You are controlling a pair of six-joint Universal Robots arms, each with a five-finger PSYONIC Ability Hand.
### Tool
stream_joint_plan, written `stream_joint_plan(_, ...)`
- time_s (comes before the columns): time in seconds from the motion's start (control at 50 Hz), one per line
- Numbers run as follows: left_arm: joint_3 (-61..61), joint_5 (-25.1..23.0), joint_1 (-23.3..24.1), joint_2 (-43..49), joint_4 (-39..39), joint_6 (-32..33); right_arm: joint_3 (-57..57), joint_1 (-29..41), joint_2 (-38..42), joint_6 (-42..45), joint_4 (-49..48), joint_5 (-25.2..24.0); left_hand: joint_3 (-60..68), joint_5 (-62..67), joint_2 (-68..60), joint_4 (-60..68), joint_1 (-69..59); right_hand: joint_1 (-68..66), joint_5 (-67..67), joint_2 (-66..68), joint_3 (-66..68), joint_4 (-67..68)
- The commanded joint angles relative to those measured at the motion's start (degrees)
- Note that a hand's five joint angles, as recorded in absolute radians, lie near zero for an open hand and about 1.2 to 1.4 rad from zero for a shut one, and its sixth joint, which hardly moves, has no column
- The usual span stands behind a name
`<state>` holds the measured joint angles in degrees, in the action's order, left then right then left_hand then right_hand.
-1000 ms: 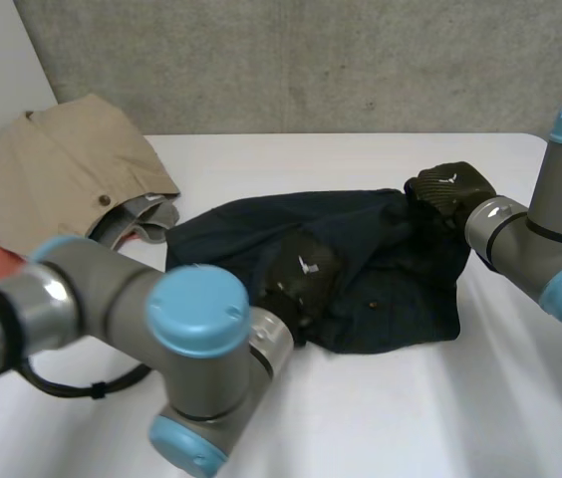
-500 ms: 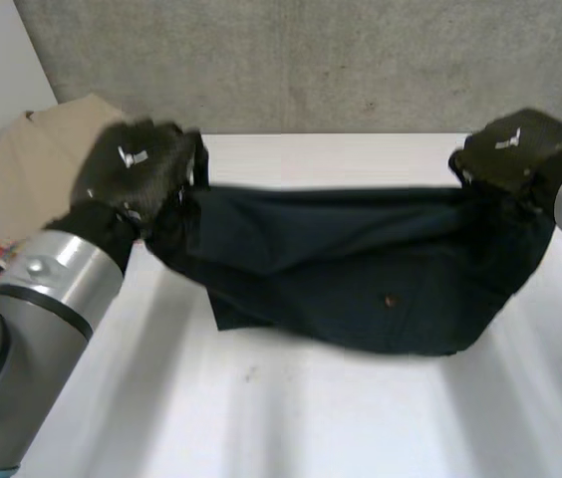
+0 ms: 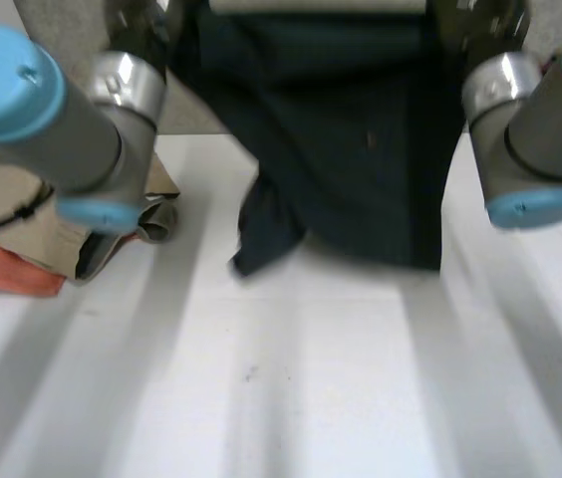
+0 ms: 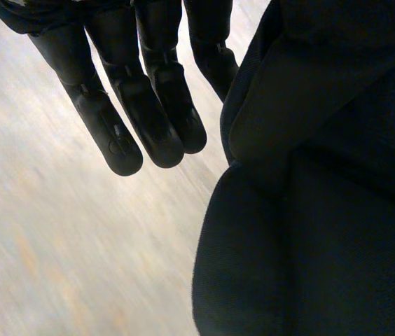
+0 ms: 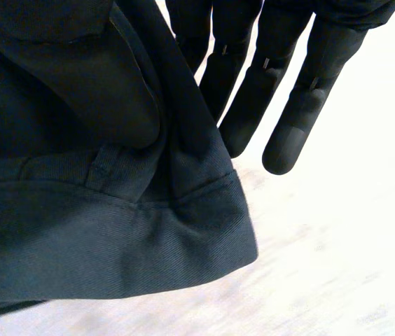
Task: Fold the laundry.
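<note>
A dark navy garment point(image 3: 351, 149) hangs spread between my two raised hands, its lower edge low over the white table point(image 3: 311, 388). One corner droops lower on the left arm's side. In the left wrist view, my left hand point(image 4: 148, 105) has straight fingers, and the thumb side clamps the cloth point(image 4: 309, 231) at a top corner. In the right wrist view, my right hand point(image 5: 267, 84) also keeps its fingers straight. Its thumb presses a hemmed corner of the cloth point(image 5: 78, 231) against them.
A beige garment point(image 3: 2, 199) lies at the table's left with an orange-red cloth point(image 3: 7, 271) beside it and a grey piece point(image 3: 156, 221) under its edge. Both grey forearms point(image 3: 72, 110) point(image 3: 530, 129) flank the hanging garment. A concrete wall stands behind.
The garment lay crumpled on the table a second ago. Both hands took its ends, drew apart and rose, so it now hangs stretched above the table.
</note>
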<state>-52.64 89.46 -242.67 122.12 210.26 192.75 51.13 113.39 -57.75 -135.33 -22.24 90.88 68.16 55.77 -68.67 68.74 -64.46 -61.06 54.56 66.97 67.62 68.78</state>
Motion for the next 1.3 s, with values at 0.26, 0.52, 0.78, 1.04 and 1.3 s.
stream_joint_plan(0.26,-34.09,-0.16,-0.09,-22.88,-3.89,-1.06,9.16,1.22,-14.58,-0.55,23.28,-3.69,11.84,14.23,-11.33,11.26,-15.54,-18.94,15.44,13.03,12.38,11.22)
stream_joint_plan(0.52,-45.45,-0.95,2.37,-23.34,-4.5,-5.9,13.21,0.7,-11.88,-2.83,33.4,-4.57,11.84,14.23,-11.33,11.26,-15.54,-18.94,15.44,13.03,12.38,11.22)
stream_joint_plan(0.78,-37.19,-0.25,0.01,-3.73,-9.42,-5.63,11.63,1.05,5.45,-10.99,28.85,-3.6,-4.7,-2.31,5.21,-5.29,1.01,27.72,-31.22,-33.63,-34.28,-35.44)
stream_joint_plan(1.04,-40.69,-0.51,-0.52,-19.01,-12.59,-5.54,20.67,-2.64,-8.43,-25.25,28.92,-3.78,-39.61,-37.22,40.12,-40.19,35.91,46.1,-49.6,-52.01,-52.66,-53.82)
stream_joint_plan(1.3,-47.38,-0.95,0.62,-21.5,-11.89,-0.02,30.96,-2.91,-13.62,-25.69,32.88,-4.22,-38.09,-35.7,38.6,-38.68,34.4,39.88,-43.38,-45.79,-46.44,-47.6)
